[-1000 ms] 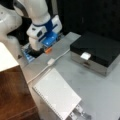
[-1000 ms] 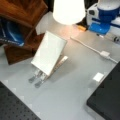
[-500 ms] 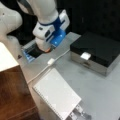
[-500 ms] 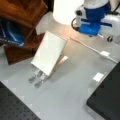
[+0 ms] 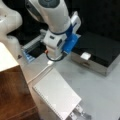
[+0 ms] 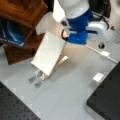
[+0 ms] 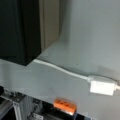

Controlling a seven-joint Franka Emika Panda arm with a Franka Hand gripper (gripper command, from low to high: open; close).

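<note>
My gripper (image 5: pixel 53 57) hangs under the white and blue wrist, well above the grey table, and its fingers do not show apart. It is nearest to a small white adapter block (image 5: pixel 50 63) on a thin white cable (image 5: pixel 37 75). In the wrist view the block (image 7: pixel 102 86) lies at the lower right with the cable (image 7: pixel 60 68) running left from it; no fingers show there. A slanted white panel (image 5: pixel 56 96) stands just below the gripper. In a front view the gripper (image 6: pixel 65 33) sits at the panel's (image 6: pixel 47 53) upper right corner.
A black box on a pale base (image 5: pixel 100 50) stands to the right, with a small white tag (image 5: pixel 85 56) on its edge. A wooden shelf (image 5: pixel 12 100) fills the lower left. An orange part (image 7: pixel 65 106) sits beyond the table edge in the wrist view.
The arm has swung to the right and come up a little, from above the table's back edge to well above the adapter block and the panel's top corner.
</note>
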